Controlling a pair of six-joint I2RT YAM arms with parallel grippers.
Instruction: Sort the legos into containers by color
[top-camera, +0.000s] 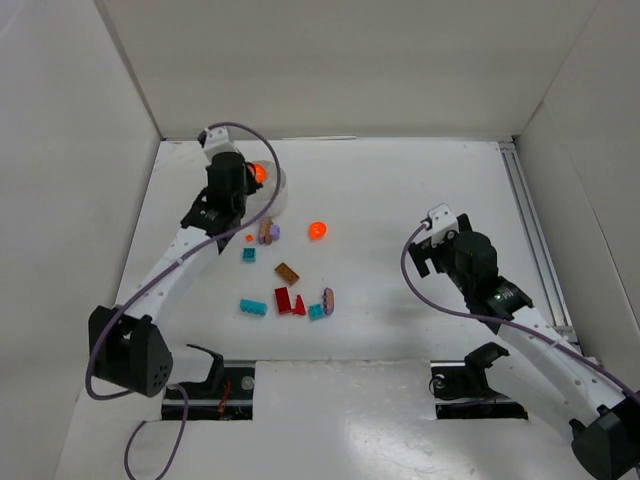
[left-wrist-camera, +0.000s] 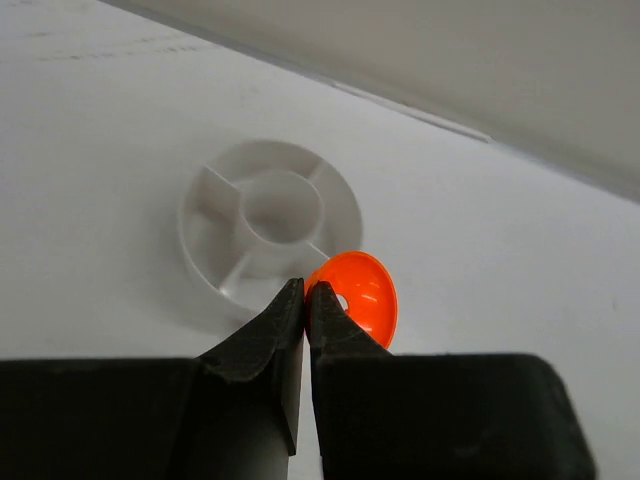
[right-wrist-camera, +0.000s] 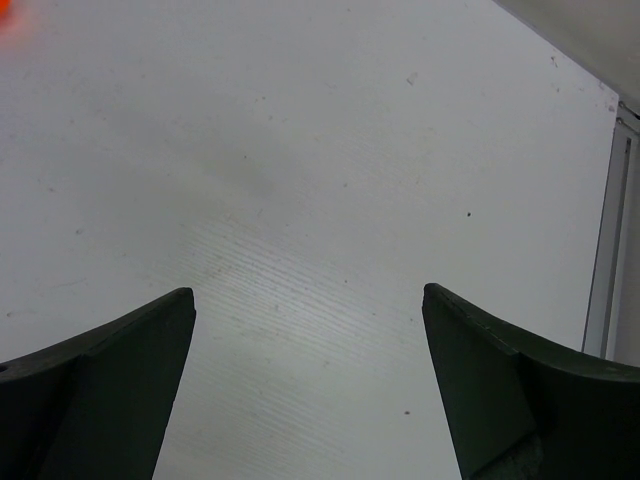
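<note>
Left gripper (left-wrist-camera: 306, 295) pinched a round orange lego (left-wrist-camera: 358, 297) over the empty white plastic dish (left-wrist-camera: 349, 205); right gripper (right-wrist-camera: 308, 293) agape, loose legos (top-camera: 284, 299) unsorted.

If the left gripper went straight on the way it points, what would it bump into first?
Probably the back wall, with the orange disc it holds likely touching first.

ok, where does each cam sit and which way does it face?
Top external: fixed overhead, behind the robot, looking down on table, loose legos and white dish; left arm and right arm show.
Left wrist: on the left arm, looking past the left gripper, shut on an orange round piece, at the dish.
Right wrist: on the right arm, looking down at the table between the right gripper's open fingers.
Shared: top external and left wrist both show dish and orange piece.
</note>
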